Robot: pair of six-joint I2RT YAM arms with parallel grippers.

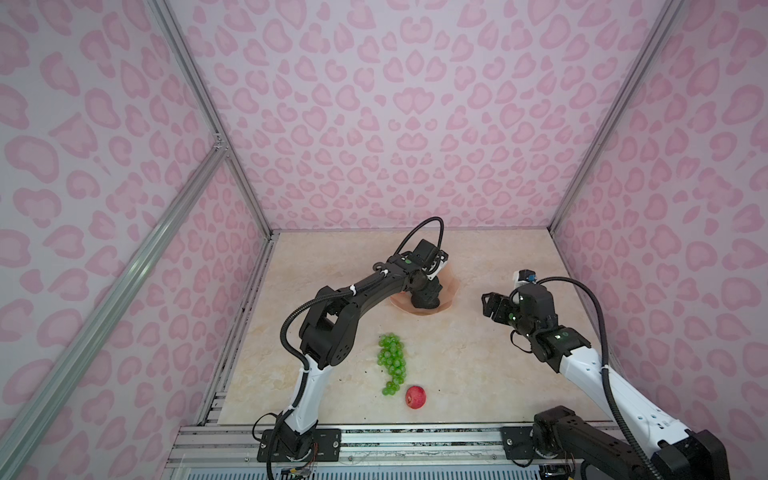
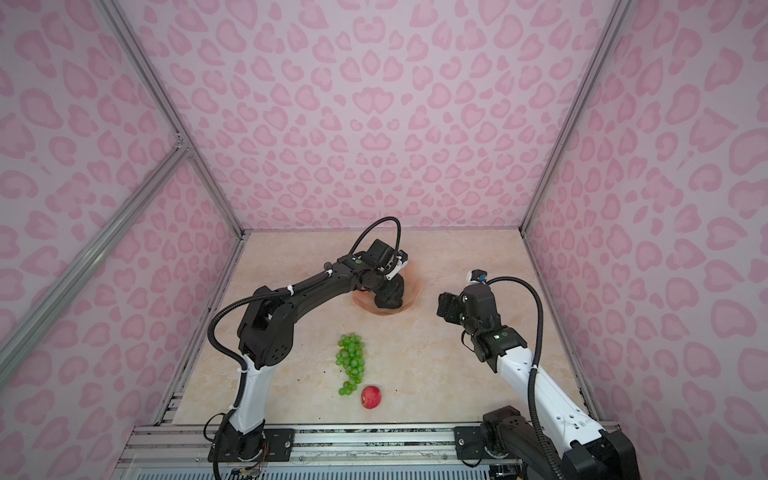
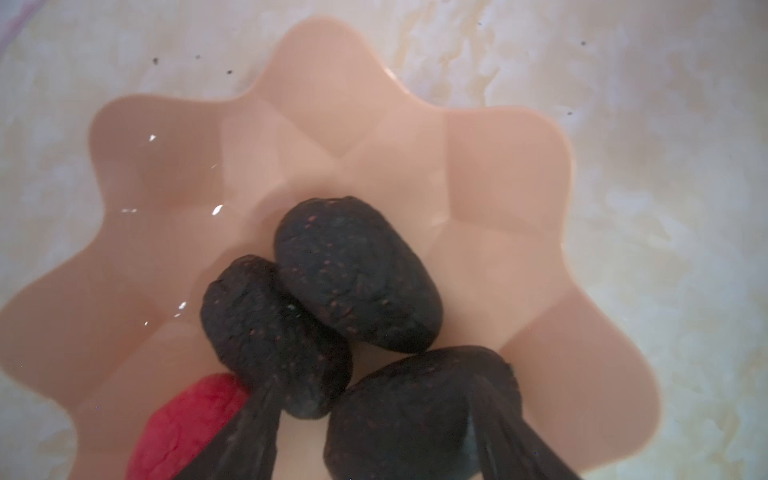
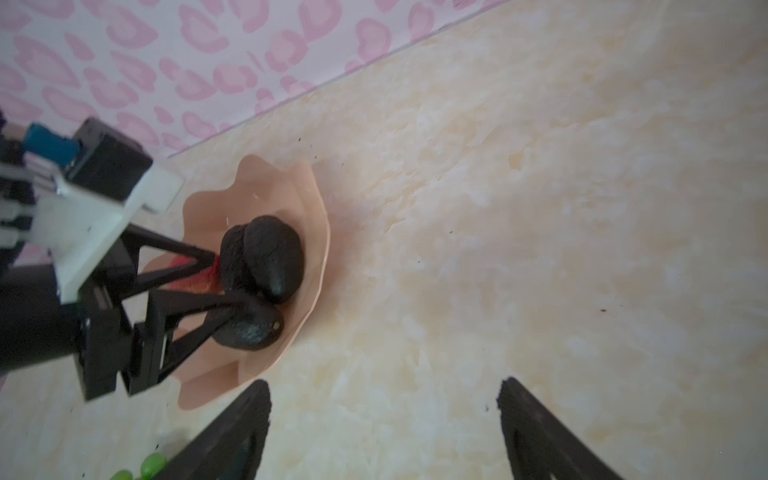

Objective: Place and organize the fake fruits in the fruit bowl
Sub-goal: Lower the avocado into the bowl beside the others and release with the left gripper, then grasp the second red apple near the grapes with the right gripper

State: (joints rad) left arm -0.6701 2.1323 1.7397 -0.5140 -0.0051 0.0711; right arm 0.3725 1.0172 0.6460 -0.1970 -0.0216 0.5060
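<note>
- Pink-patterned walls (image 1: 374,124) enclose a marbled beige surface (image 1: 478,374).
- Fruit bowl (image 3: 374,104) sits toward the back, holding three avocados (image 3: 353,274) and one red fruit (image 3: 187,424).
- Left gripper (image 3: 374,378) hovers over them, fingers (image 3: 249,428) parted, seemingly gripping nothing.
- Right gripper (image 4: 383,381) is spread wide and empty, right of the bowl.
- Grapes (image 1: 392,365) lie near the front, second red fruit (image 1: 415,397) just beside.

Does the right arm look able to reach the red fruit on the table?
Probably yes: the red fruit lies uncovered beside the grapes, the right hand is open, the left arm is at the bowl.
</note>
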